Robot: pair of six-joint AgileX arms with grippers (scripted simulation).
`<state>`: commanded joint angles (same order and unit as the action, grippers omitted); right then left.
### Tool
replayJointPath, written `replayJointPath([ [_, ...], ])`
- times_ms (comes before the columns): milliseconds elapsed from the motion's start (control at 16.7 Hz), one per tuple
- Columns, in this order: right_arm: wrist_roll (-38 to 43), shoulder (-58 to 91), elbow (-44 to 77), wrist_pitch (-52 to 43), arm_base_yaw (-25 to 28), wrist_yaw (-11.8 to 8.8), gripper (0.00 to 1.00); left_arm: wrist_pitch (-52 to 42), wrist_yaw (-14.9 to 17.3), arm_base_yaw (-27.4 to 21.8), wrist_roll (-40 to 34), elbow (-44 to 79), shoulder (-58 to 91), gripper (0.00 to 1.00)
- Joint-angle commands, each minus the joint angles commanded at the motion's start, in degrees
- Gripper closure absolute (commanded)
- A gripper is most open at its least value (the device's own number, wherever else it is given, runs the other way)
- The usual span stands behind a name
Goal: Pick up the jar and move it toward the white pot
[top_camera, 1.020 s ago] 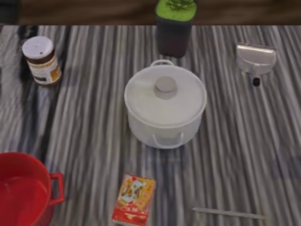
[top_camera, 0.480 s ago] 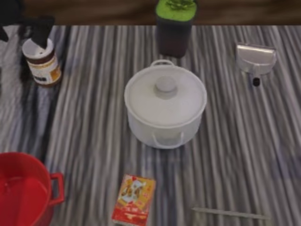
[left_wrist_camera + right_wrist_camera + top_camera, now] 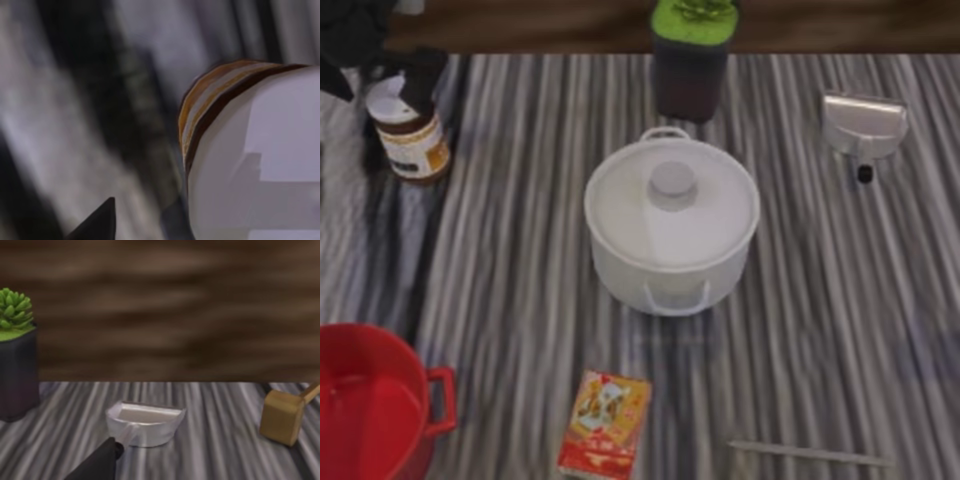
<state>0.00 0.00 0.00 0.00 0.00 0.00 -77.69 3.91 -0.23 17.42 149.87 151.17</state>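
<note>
The jar (image 3: pixel 413 140), with a white lid, dark contents and an orange-and-white label, stands upright at the table's far left. My left gripper (image 3: pixel 378 82) hangs open right over its lid, one dark finger (image 3: pixel 419 72) covering part of the lid. In the left wrist view the jar (image 3: pixel 250 160) looms large beside one fingertip (image 3: pixel 100 225). The white pot (image 3: pixel 671 225), lid on, sits mid-table, well to the jar's right. My right gripper (image 3: pixel 160 475) is out of the top view; its wrist view shows one dark finger (image 3: pixel 100 460) held off the table, gripping nothing.
A dark planter with a green top (image 3: pixel 692 60) stands behind the white pot. A silver scoop (image 3: pixel 863 125) lies at far right, a red pot (image 3: pixel 370 410) at front left, a card box (image 3: pixel 605 425) and a thin rod (image 3: pixel 810 453) in front. A wooden mallet (image 3: pixel 285 415) shows in the right wrist view.
My left gripper has come into the top view from the far left corner and settled lower over the jar's lid. The jar and everything else stayed put.
</note>
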Motion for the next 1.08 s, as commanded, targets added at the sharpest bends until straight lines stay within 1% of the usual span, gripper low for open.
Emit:
replayJointPath([
  [300, 0.0, 0.0, 0.0, 0.0, 0.0, 0.0, 0.00, 0.3, 0.0, 0.1, 0.0, -0.4, 0.0, 0.00],
  [660, 0.0, 0.0, 0.0, 0.0, 0.0, 0.0, 0.00, 8.9, 0.0, -0.3, -0.3, -7.1, 1.6, 0.00],
  [900, 0.0, 0.0, 0.0, 0.0, 0.0, 0.0, 0.00, 9.5, 0.0, -0.3, -0.3, -7.7, 1.8, 0.00],
  [1080, 0.0, 0.0, 0.0, 0.0, 0.0, 0.0, 0.00, 9.5, 0.0, -0.3, -0.3, -7.7, 1.8, 0.23],
])
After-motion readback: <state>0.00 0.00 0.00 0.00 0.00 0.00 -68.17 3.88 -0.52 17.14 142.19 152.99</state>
